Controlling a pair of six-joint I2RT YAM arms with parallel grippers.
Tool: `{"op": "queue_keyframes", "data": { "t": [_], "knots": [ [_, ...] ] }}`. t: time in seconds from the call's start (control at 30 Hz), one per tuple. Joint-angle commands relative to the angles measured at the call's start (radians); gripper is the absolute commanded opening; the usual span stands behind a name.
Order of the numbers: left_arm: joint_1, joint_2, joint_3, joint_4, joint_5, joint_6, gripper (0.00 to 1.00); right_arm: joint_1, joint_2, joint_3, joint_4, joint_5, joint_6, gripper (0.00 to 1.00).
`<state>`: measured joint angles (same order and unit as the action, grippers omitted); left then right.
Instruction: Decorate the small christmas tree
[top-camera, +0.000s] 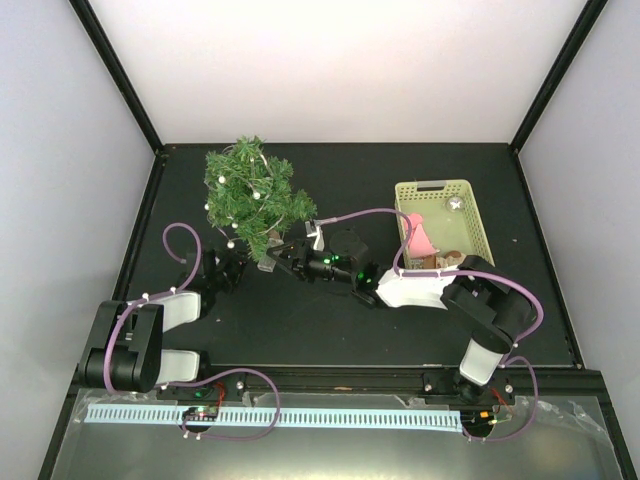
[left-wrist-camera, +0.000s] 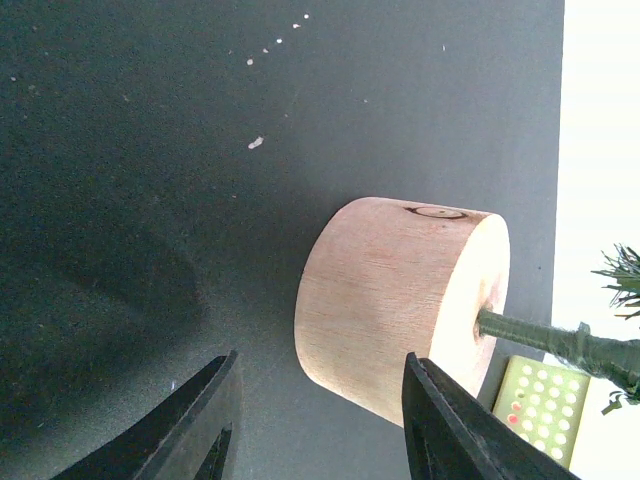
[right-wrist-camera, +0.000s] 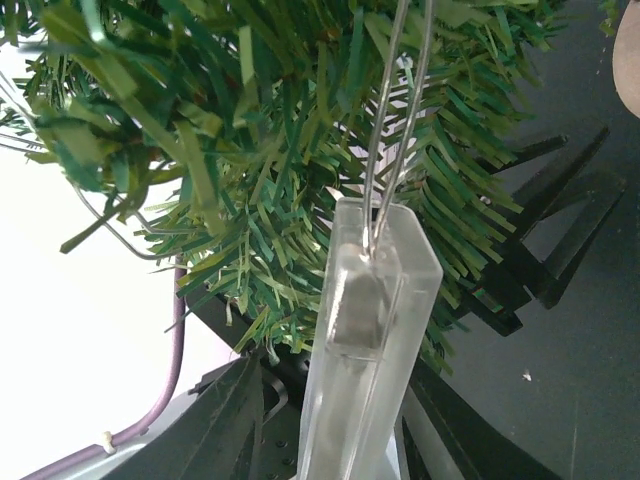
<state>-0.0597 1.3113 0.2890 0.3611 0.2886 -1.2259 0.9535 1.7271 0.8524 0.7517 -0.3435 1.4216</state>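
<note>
One small christmas tree (top-camera: 250, 195) at the far left of the dark surface (top-camera: 330, 320), upright on one round light-wood base (left-wrist-camera: 395, 300), with one green trunk (left-wrist-camera: 545, 342) rising from the middle of the disc. Wound through the needles, one thin wire string with small white beads (top-camera: 209, 207), too small to count surely. Two arms, two end effectors. Left end effector (left-wrist-camera: 320, 358) low at the foot of the tree, its two fingers (left-wrist-camera: 195, 420) spread apart and gripping nothing; base just ahead, its near edge hidden behind one finger, contact impossible to tell. Right end effector (right-wrist-camera: 333, 365) up against the tree's lower branches from the right, jaws parted around one clear plastic case (right-wrist-camera: 365, 330); a gap showing on one side of the case, so no firm clamp. Two bare wires (right-wrist-camera: 375, 150) running from the top of the case up into the branches. Well apart on the right, one pale green lattice basket (top-camera: 432, 186), holding one pink piece (top-camera: 420, 240), one silver ornament (top-camera: 456, 203) and one brown piece (top-camera: 450, 256).
</note>
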Motion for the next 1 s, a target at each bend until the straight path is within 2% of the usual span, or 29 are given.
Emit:
{"op": "queue_keyframes", "data": {
  "t": [0.0, 0.17, 0.7, 0.87, 0.97],
  "knots": [
    [0.003, -0.009, -0.005, 0.032, 0.001, 0.001, 0.45, 0.004, -0.015, -0.002, 0.003, 0.02, -0.039, 0.38],
    [0.004, -0.015, -0.008, 0.027, 0.001, -0.002, 0.45, 0.004, 0.002, -0.015, -0.011, 0.018, -0.069, 0.41],
    [0.004, -0.024, -0.01, 0.013, -0.011, 0.002, 0.45, 0.004, -0.018, -0.019, -0.113, 0.039, -0.195, 0.44],
    [0.003, -0.024, -0.011, 0.01, -0.014, 0.005, 0.45, 0.004, -0.04, -0.014, -0.155, 0.061, -0.256, 0.44],
    [0.003, -0.024, -0.011, 0.007, -0.017, 0.005, 0.45, 0.004, -0.069, 0.002, -0.227, 0.092, -0.346, 0.44]
  ]
}}
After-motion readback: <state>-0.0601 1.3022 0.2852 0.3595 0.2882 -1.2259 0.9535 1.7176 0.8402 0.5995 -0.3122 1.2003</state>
